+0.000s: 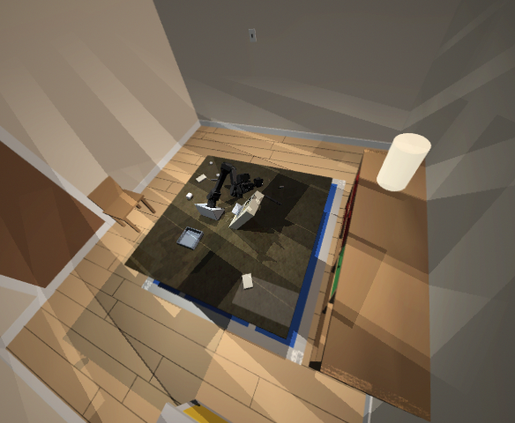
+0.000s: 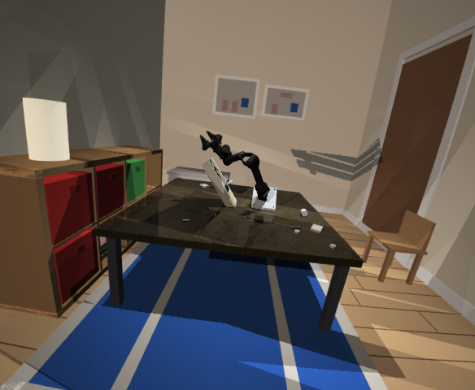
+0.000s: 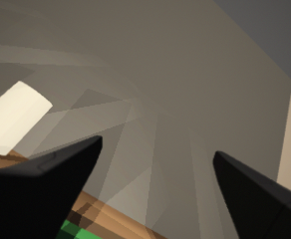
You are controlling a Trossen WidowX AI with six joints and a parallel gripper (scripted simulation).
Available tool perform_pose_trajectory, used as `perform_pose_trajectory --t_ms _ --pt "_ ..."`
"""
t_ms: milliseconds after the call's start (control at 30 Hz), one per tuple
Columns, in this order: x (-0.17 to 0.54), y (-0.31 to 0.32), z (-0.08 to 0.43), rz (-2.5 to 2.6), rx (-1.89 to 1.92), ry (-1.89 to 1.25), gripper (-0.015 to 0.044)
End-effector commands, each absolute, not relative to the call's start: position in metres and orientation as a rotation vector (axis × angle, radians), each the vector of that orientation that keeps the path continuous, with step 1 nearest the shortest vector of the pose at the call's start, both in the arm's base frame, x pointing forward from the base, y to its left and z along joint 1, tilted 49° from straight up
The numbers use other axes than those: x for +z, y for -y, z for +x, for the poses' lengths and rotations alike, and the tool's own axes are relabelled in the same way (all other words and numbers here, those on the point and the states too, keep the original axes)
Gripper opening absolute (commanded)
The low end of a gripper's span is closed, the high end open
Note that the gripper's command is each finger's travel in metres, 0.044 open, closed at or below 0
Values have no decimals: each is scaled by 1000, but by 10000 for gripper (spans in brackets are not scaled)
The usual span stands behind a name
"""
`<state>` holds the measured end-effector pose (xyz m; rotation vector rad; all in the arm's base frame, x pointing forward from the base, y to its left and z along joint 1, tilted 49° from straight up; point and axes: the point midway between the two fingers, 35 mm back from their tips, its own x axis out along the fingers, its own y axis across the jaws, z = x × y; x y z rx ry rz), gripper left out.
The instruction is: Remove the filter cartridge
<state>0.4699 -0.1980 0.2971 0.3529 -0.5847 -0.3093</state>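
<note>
The lampshade (image 1: 403, 161) (image 2: 46, 129) (image 3: 17, 119) is plain cream. The rug (image 1: 311, 268) (image 2: 212, 335) is blue with pale grey stripes. The tabletop (image 1: 257, 255) (image 2: 237, 235) is mottled dark brown, and the robot arm (image 1: 218, 184) (image 2: 255, 166) black. The cubby shelf (image 1: 385, 273) (image 2: 15, 235) is wood-brown, with a green bin (image 2: 135, 180) and solid red bins (image 2: 71, 205). The door (image 1: 16, 204) (image 2: 418, 134) is reddish brown.

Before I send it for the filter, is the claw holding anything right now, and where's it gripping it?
Nothing is held: the claw stands open, with only air between its fingers.
</note>
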Motion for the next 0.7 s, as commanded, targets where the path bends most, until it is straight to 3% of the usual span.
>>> perform_pose_trajectory --t_ms 0,167,333,667 --pt "296 199 470 347 -310 572 374" --pt "249 221 469 201 -301 201 242" --pt "194 237 432 135 -260 -166 113" --pt "134 186 370 203 100 -518 113"
